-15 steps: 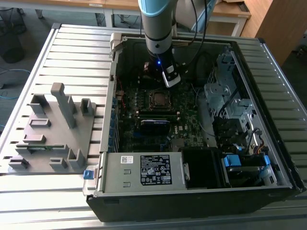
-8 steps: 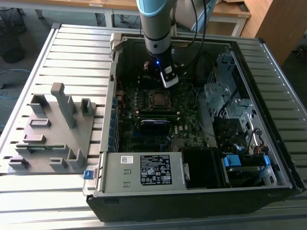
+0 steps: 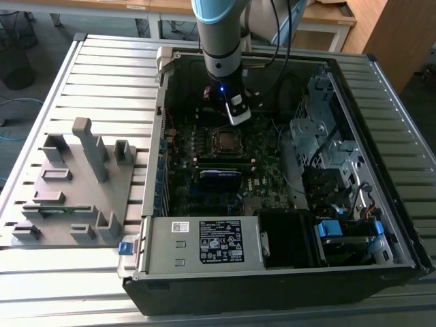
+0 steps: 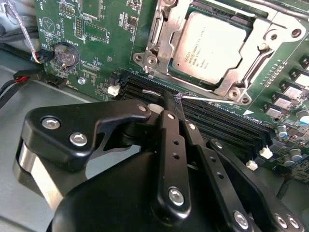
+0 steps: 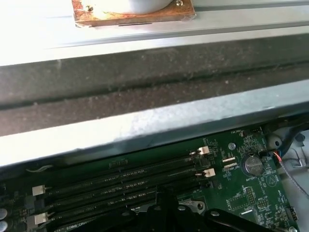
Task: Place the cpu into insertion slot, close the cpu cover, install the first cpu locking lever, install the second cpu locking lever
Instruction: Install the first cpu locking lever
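Observation:
The cpu (image 4: 212, 43) lies flat in the insertion slot (image 3: 225, 141), its silver top showing through the window of the cpu cover (image 4: 166, 34), which lies down over it. A thin silver locking lever (image 4: 212, 100) runs along the socket's edge beside the memory slots. My gripper (image 4: 170, 99) is shut, its black fingers (image 4: 171, 125) pressed together, and its tip is right at that lever's free end. A second lever (image 4: 270, 9) runs along the socket's opposite side. In the exterior view the gripper (image 3: 235, 112) hangs just behind the socket inside the case.
Black memory slots (image 5: 120, 181) lie between the socket and the case wall (image 5: 145, 121). A coin battery (image 4: 65, 54) and cables sit nearby. A drive cage (image 3: 327, 143) and power supply (image 3: 204, 242) fill the case's other sides. A grey fixture tray (image 3: 75, 184) stands at the exterior view's left.

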You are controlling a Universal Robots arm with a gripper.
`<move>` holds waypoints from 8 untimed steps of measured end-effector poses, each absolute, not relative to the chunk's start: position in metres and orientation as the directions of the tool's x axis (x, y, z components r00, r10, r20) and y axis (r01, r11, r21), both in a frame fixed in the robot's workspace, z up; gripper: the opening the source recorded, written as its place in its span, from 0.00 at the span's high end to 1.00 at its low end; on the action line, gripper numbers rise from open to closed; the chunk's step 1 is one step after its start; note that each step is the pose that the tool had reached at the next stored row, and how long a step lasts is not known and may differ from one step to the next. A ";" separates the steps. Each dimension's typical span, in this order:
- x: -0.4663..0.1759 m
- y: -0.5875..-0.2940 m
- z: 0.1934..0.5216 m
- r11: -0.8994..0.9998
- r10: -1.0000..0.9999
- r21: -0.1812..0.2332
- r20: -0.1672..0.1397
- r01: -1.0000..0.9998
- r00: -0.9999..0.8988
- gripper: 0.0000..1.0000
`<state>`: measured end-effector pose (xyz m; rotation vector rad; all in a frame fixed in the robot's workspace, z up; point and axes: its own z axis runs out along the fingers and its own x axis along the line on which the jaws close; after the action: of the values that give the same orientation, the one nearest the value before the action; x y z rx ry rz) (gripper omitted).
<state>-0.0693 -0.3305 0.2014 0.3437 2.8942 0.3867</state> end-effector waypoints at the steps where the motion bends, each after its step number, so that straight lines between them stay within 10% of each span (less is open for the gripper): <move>1: -0.070 -0.331 0.201 0.939 0.254 0.280 -0.168 0.201 -0.952 0.90; 8: -0.071 -0.331 0.201 0.939 0.254 0.280 -0.170 0.201 -0.952 0.90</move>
<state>-0.0709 -0.3305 0.2005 0.3428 2.8905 0.3866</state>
